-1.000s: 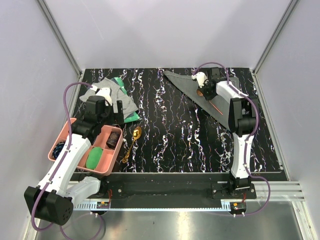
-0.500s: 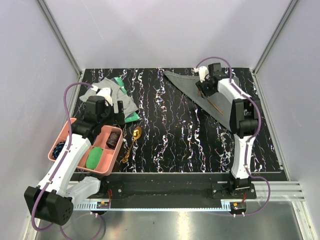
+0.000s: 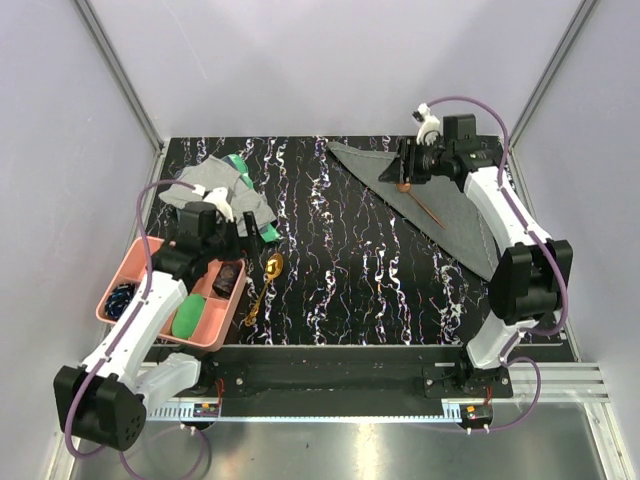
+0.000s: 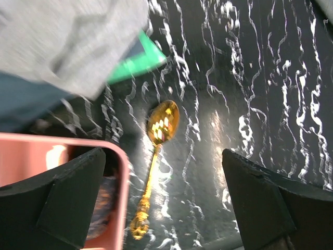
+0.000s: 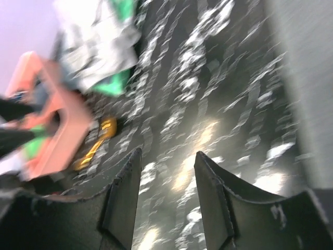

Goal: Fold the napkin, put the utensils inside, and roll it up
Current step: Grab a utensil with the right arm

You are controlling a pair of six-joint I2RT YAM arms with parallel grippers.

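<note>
The napkin (image 3: 440, 205), a dark grey cloth folded into a long triangle, lies at the back right; its edge shows in the right wrist view (image 5: 307, 78). The copper spoon (image 3: 425, 205) lies on it. The gold spoon (image 3: 264, 285) lies on the bare table beside the pink tray. My right gripper (image 3: 398, 170) is open and empty, raised over the napkin's far end and pointing left (image 5: 166, 156). My left gripper (image 3: 238, 226) is open wide and empty, hovering above the gold spoon (image 4: 156, 151), which lies between its fingers in the left wrist view (image 4: 161, 156).
A pink tray (image 3: 130, 262) with a green item and dark items stands at the front left; its rim shows by my left finger (image 4: 120, 177). A light grey cloth (image 3: 215, 185) over a green item (image 3: 262, 232) lies behind it. Walls close in the table.
My right arm has lifted off the napkin and swung up and to the right, leaving the copper spoon on the cloth. My left gripper has shifted slightly toward the gold spoon.
</note>
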